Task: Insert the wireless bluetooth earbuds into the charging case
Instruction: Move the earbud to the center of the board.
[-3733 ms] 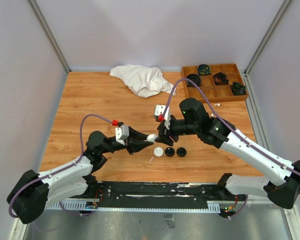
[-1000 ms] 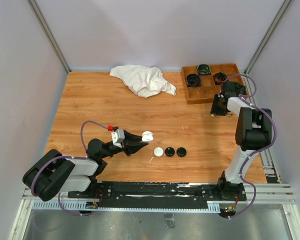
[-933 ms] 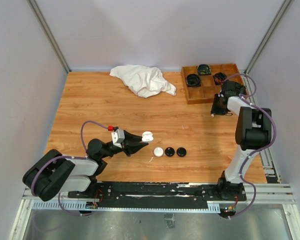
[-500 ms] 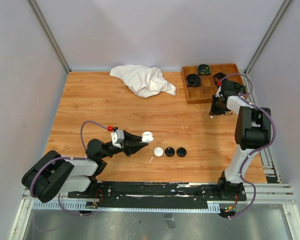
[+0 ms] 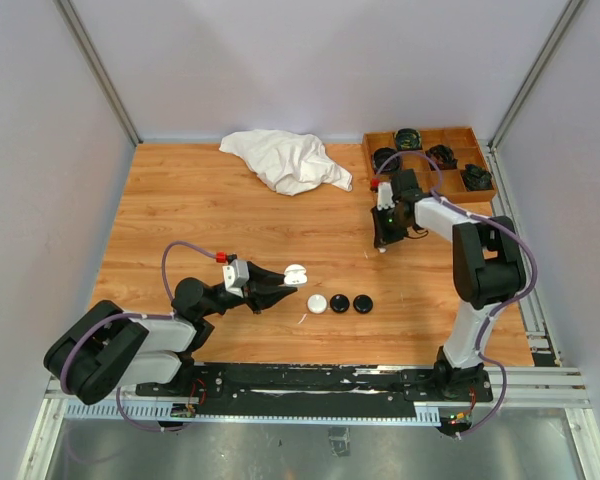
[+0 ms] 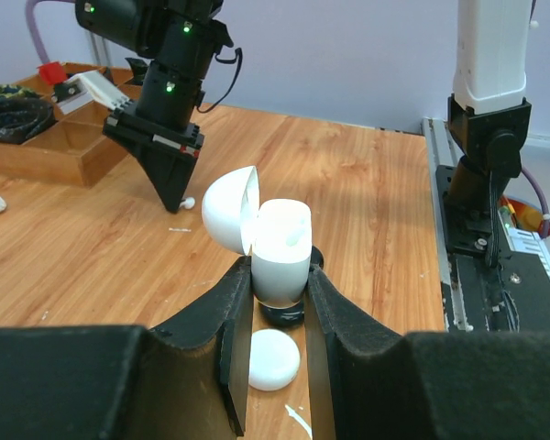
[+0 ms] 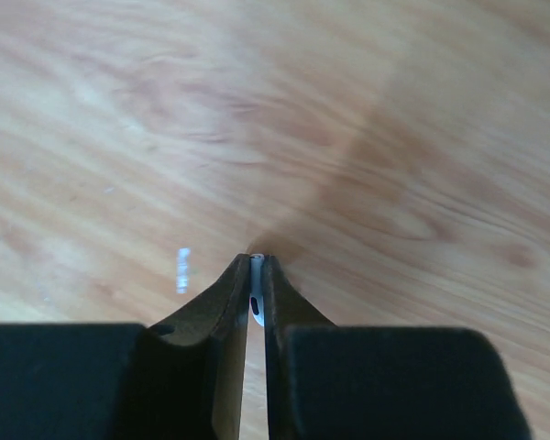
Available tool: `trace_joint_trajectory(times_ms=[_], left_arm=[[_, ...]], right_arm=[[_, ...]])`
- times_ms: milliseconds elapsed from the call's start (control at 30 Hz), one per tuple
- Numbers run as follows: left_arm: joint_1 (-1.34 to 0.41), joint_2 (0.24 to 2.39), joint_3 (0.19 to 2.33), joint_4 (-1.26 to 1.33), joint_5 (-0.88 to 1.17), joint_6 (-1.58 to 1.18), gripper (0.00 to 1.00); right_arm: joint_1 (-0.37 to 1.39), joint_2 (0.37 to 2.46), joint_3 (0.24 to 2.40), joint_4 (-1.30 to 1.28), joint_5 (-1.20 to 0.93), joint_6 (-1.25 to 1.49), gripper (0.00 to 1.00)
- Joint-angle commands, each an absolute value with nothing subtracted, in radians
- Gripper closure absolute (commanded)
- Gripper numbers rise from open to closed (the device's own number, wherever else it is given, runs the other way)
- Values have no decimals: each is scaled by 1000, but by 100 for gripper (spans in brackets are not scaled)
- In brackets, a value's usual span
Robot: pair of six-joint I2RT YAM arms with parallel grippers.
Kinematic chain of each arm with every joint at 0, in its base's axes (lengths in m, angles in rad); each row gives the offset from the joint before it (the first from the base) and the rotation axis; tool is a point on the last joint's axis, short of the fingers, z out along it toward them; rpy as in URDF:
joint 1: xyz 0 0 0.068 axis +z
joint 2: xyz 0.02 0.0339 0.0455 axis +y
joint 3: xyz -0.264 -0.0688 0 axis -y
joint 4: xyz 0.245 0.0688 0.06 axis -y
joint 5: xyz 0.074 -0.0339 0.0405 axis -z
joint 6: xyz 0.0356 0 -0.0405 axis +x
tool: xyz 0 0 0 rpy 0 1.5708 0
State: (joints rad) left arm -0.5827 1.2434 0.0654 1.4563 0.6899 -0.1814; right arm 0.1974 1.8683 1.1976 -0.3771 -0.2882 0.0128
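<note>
Right gripper (image 7: pixel 255 268): fingers pressed almost flat together, pinching a white earbud (image 7: pixel 256 308) at the very tips, low over the table (image 5: pixel 180 220), near the wooden tray (image 5: pixel 450 130). Only a sliver shows, can't tell stem from head. My read: featherweight, rigid, glossy plastic, so it may twist or squirt out of a tip pinch. Better to hold across the stem and leave the body free to seat

Left gripper (image 6: pixel 280 280): fingers clamped on the base of the charging case (image 6: pixel 280 246), lid hinged open, held above the table. Case looks rigid, smooth, rounded. The low side pinch seems OK but could rotate under a push

Surface: flat wood laminate, probably low grip. Room: 3 puck cases (image 5: pixel 340 303) in a row just beside the held case, white cloth (image 5: pixel 285 160) at the back, well apart. Nothing stands between the 2 grippers
</note>
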Motion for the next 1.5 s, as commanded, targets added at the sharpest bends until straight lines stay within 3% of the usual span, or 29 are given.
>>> trace_joint_trajectory(times_ms=[0,433,1233,1467], left_arm=[[-577,1253,84,1480,702,-173,100],[-577,1254,84,1481,704,-175,100],[-578,1263,91,1488,715,-186,100],[-577,1269,91,1491,716,-189,100]], right_arm=[[275,1896,1198,-484,-339,-95,90],[351,1957,1287,-567,-326,-169,77],[387,1888,1296,-729,-206,-145,73],[400,1812,1340,-756,-170,-107,67]])
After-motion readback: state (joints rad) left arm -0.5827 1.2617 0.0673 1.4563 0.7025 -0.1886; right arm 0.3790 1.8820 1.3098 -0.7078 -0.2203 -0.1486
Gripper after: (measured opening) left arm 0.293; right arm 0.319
